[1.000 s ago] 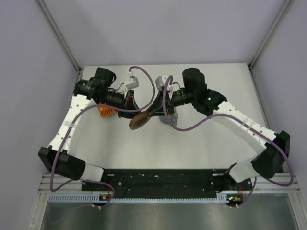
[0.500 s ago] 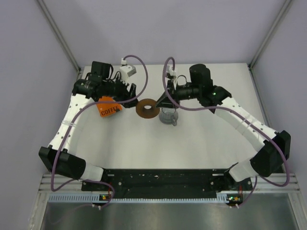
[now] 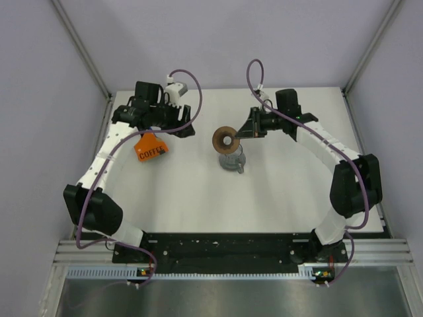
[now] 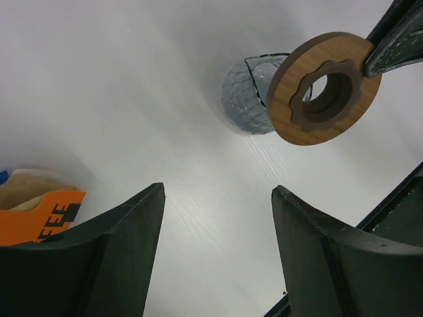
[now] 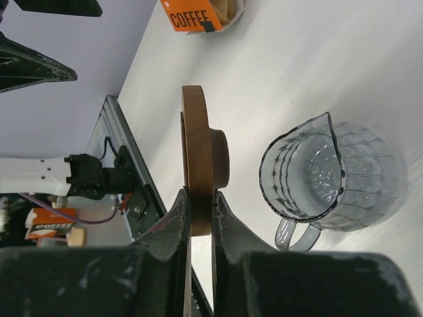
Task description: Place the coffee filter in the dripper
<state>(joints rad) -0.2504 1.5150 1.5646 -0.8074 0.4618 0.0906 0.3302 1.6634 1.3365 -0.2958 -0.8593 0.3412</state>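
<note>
Dripper [image 3: 225, 139] is clenched on edge by the right pincer [image 5: 198, 212] near the glass cup [image 3: 232, 160]; left pincer [image 4: 218, 191] gapes.

So the dripper [image 4: 291, 112] looks like wood to me: warm brown, smooth and matt, with a darker brown inner ring. The cup [image 5: 370, 178] is clear greyish glass or plastic, can't tell which, glossy with a faceted pattern in the wall. Table [image 4: 165, 99] is white and matt with a faint fine grain. The pack [image 5: 198, 14] looks like orange printed card or paper. Left end effector [image 4: 218, 193] and right end effector [image 5: 198, 198]: dark matt plastic, a bit grainy.
</note>
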